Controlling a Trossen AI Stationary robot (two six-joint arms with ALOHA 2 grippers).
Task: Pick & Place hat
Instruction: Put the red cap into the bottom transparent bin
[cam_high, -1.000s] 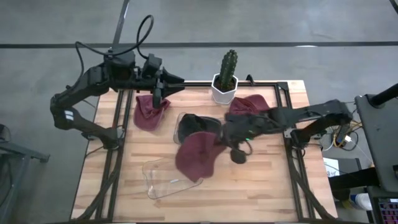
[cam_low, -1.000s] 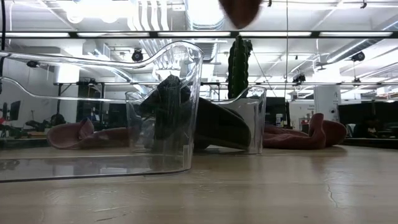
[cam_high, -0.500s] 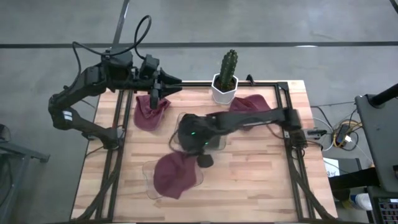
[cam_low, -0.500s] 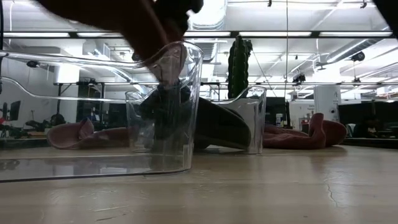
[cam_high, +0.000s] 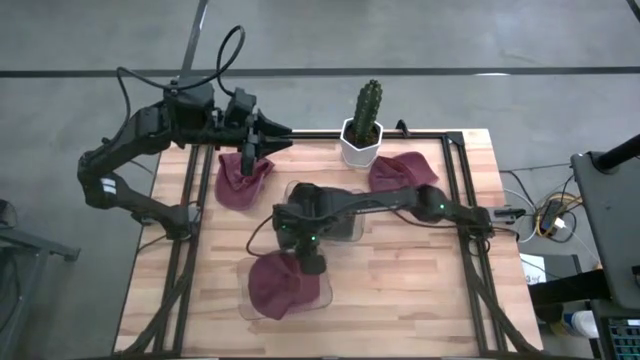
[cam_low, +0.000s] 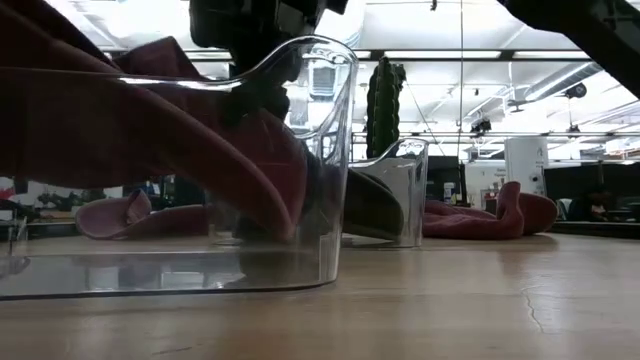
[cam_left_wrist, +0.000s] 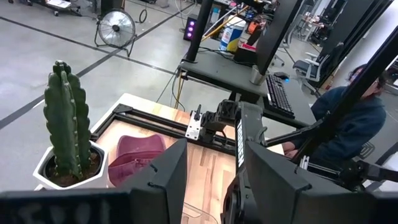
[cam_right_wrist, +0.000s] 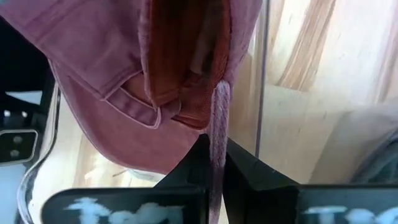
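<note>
the right gripper (cam_high: 303, 262) pinches a red hat (cam_high: 279, 285) in the clear bin (cam_high: 246, 303). a second bin (cam_high: 340, 226) at 1 o'clock. left gripper (cam_left_wrist: 208, 177) is open.

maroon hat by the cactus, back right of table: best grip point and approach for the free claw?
Judging by the high view, take the maroon hat on its raised folded ridge, coming straight down from above. It lies crumpled and flat on the table, offering no side edge, and the potted cactus crowds one flank.
</note>
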